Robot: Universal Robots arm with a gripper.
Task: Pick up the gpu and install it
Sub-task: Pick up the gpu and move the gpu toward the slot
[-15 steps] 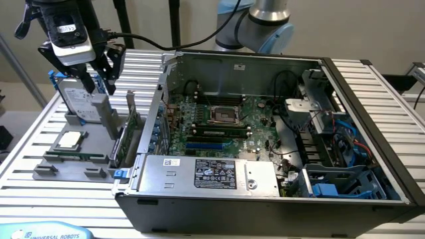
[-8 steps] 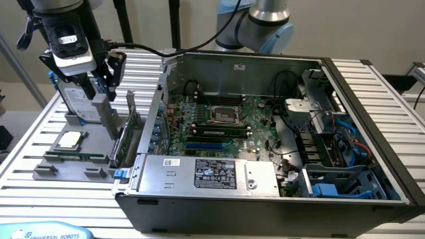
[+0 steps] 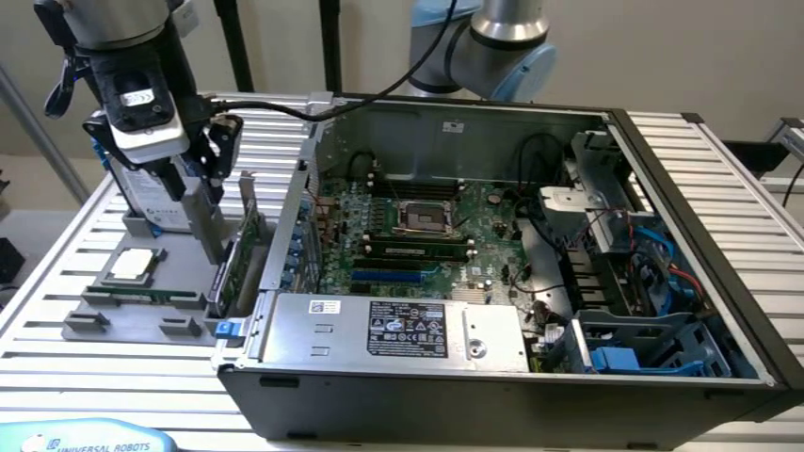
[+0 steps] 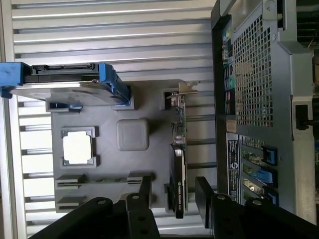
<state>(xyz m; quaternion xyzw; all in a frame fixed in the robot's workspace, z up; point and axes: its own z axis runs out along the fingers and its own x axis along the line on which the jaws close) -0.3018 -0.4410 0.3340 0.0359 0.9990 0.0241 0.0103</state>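
Pick-up step: my claw (image 4: 174, 196) hangs partly open and empty over the upright black, green-edged gpu card (image 4: 177, 169). Gripping calls for fingers (image 4: 145, 191) squared across its thin body, I judge.

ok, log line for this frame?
phase: pre-grasp | hand: open, straddling gpu, not gripping | gpu: upright in gray holder beside case | installed: no

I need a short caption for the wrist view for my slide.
Open jaws frame the gpu standing on edge in its grey holder, beside the computer case.
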